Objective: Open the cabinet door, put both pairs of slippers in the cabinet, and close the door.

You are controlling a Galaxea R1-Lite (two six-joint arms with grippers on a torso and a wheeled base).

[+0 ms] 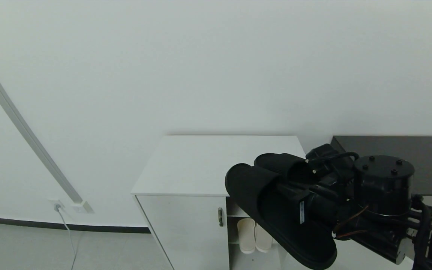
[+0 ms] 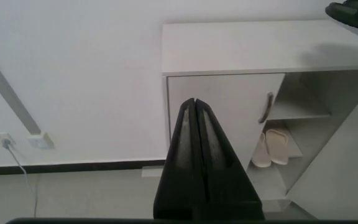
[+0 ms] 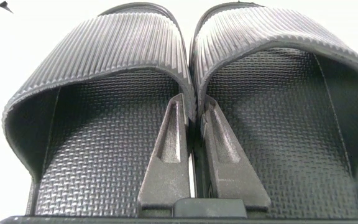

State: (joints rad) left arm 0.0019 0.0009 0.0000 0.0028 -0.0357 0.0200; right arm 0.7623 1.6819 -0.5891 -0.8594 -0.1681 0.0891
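The right end effector (image 3: 193, 102) pinches the black ribbed slippers (image 3: 117, 56) together at their straps. The left end effector (image 2: 194, 102) sits closed, empty.

black slippers (image 3: 104, 155): rubbery foam look, matt; straps finely ribbed, footbeds embossed in small diamond grid. right gripper (image 3: 193, 106): hard black plastic, matt, smooth, with moulded recesses. left gripper (image 2: 194, 106): black plastic, smooth, faint sheen along edges. cabinet (image 1: 216, 161): white laminate-like panels, smooth, matt. door handle (image 1: 220, 216): metal look, slight gloss. white slippers (image 1: 254, 235): smooth, matt, foam-like. wall (image 1: 201, 67): plain matt paint. floor (image 1: 51, 247): smooth grey, low sheen.
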